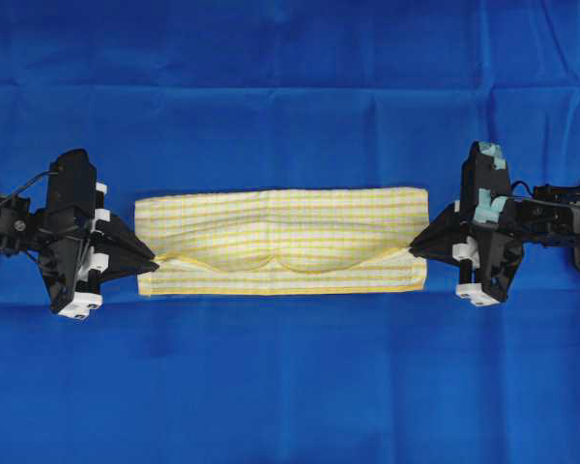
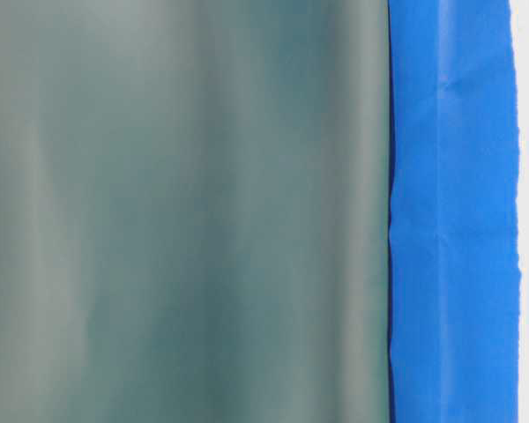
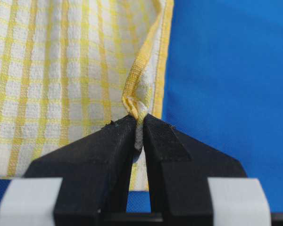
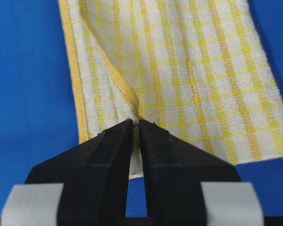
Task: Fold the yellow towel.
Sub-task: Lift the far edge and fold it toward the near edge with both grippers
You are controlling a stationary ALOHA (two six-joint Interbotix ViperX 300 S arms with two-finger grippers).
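Towel first: the yellow towel [image 1: 282, 240] lies as a long checked band across the middle of the blue cloth [image 1: 290, 68], its long sides running toward the cloth's left and right edges, well clear of all four edges. A raised yellow hem sags in a shallow curve along its length, strung between the two short ends. At the left short end the left gripper [image 1: 155, 259] is clenched on a bunched bit of that hem — the left wrist view shows the black fingers [image 3: 104, 155] pressed together with the yellow edge pinched between their tips. At the right short end the right gripper [image 1: 411, 249] grips the hem the same way, fingers [image 4: 108, 155] closed on a fold. The table-level view shows only a blurred grey-green surface beside a strip of blue cloth.
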